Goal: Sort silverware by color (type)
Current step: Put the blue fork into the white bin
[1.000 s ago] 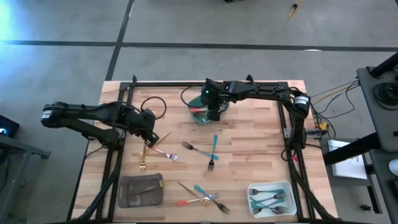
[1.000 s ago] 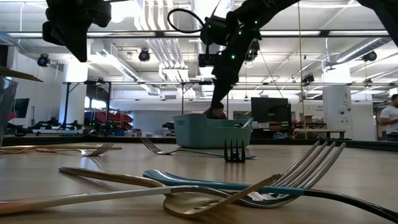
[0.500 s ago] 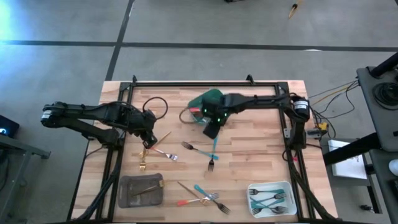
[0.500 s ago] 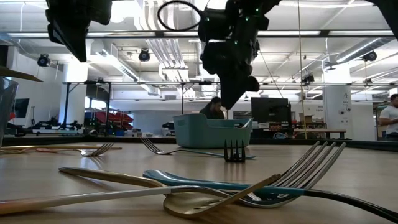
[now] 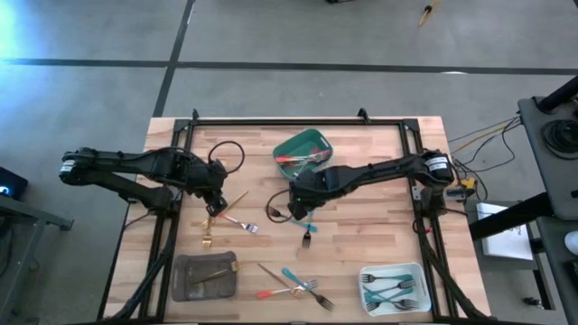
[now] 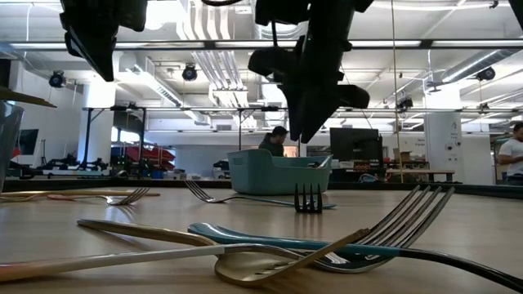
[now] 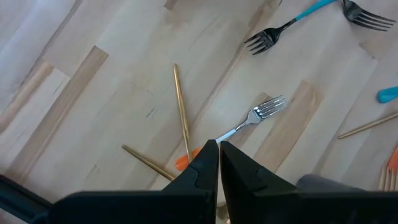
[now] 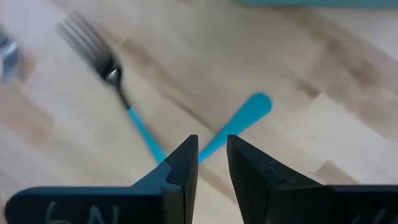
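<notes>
I see my right gripper (image 8: 210,163) hanging mid-table, fingers slightly parted and empty, above two crossed teal-handled forks (image 8: 186,133). The green tray (image 5: 302,151) behind it holds red-handled pieces. My left gripper (image 7: 218,163), fingers pressed together, hovers over an orange-handled fork (image 7: 249,121) and gold utensils (image 7: 181,109).

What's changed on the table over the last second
The right end effector left the green tray and swung toward the near edge, now over the crossed teal-handled forks, empty and slightly open. The left end effector stayed shut above the orange-handled fork; the silverware didn't move.
</notes>
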Available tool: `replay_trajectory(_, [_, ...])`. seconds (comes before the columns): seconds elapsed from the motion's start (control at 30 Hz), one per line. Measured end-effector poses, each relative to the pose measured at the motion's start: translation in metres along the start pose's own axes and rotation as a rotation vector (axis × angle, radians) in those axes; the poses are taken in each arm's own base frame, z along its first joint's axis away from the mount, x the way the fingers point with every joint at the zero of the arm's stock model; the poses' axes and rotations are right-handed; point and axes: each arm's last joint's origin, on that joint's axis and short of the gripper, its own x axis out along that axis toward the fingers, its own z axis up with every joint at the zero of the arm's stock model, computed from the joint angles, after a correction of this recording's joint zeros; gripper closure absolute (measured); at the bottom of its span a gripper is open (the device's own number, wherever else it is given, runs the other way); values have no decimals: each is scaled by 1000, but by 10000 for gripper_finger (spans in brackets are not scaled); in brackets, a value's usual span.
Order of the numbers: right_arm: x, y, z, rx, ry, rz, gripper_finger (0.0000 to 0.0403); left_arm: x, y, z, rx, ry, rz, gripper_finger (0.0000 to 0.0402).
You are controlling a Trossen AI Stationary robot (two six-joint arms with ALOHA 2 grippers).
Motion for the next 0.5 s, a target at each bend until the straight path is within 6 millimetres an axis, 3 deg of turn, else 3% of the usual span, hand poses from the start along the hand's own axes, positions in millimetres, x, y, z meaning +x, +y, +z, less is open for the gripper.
replay_trajectory(0.13, [2, 4, -12, 108, -80, -58, 328, 0, 0, 0, 21, -1, 0, 401])
replay_trajectory(0.5, [9, 12, -49, 342, -61, -75, 330, 0, 0, 0, 172, -2, -1, 401])
